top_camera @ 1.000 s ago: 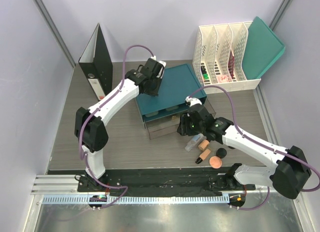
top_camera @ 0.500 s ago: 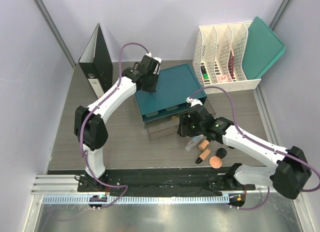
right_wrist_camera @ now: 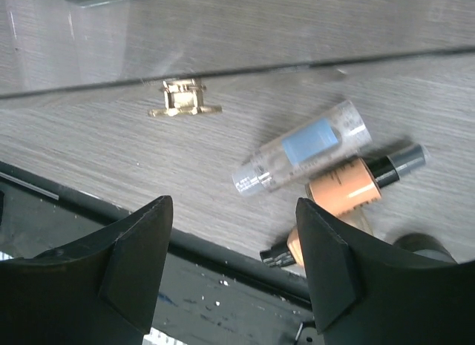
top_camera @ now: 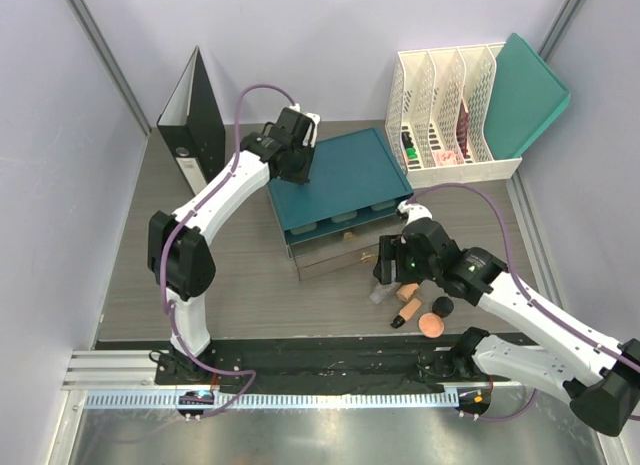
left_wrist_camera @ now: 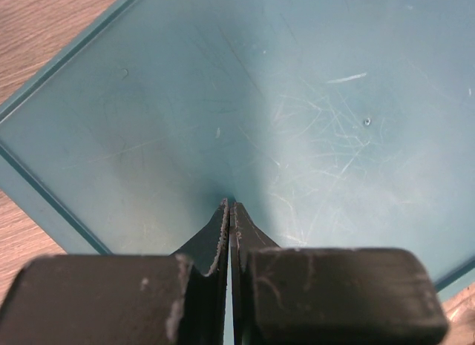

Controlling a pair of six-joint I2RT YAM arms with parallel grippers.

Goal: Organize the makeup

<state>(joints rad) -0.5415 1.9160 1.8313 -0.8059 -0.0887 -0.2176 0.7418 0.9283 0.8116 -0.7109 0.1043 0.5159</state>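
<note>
The makeup lies on the table right of the teal drawer box [top_camera: 345, 175]: a clear bottle [top_camera: 381, 291], two tan tubes [top_camera: 407, 289] with black caps, one black round jar [top_camera: 442, 306] and a peach disc [top_camera: 432, 326]. A second jar does not show. My right gripper [top_camera: 392, 265] is open and empty, hovering well above the bottle. In the right wrist view the gripper [right_wrist_camera: 234, 204] is open, with the bottle [right_wrist_camera: 300, 158], a tube [right_wrist_camera: 356, 183] and the jar [right_wrist_camera: 423, 245] ahead. My left gripper [top_camera: 300, 173] is shut and empty, its tips [left_wrist_camera: 230, 205] pressed on the box's top [left_wrist_camera: 297, 100].
The box's lower drawer [top_camera: 330, 257] is pulled out; its gold handle [right_wrist_camera: 182, 107] shows. A white file organizer [top_camera: 455, 105] with markers and a teal folder [top_camera: 525, 90] stand at the back right, a black binder [top_camera: 195, 115] at the back left. A black mat [top_camera: 330, 360] lines the near edge.
My right gripper has drawn back from the drawer front, toward the near right, over the makeup. My left gripper stays shut on the box top, barely shifted.
</note>
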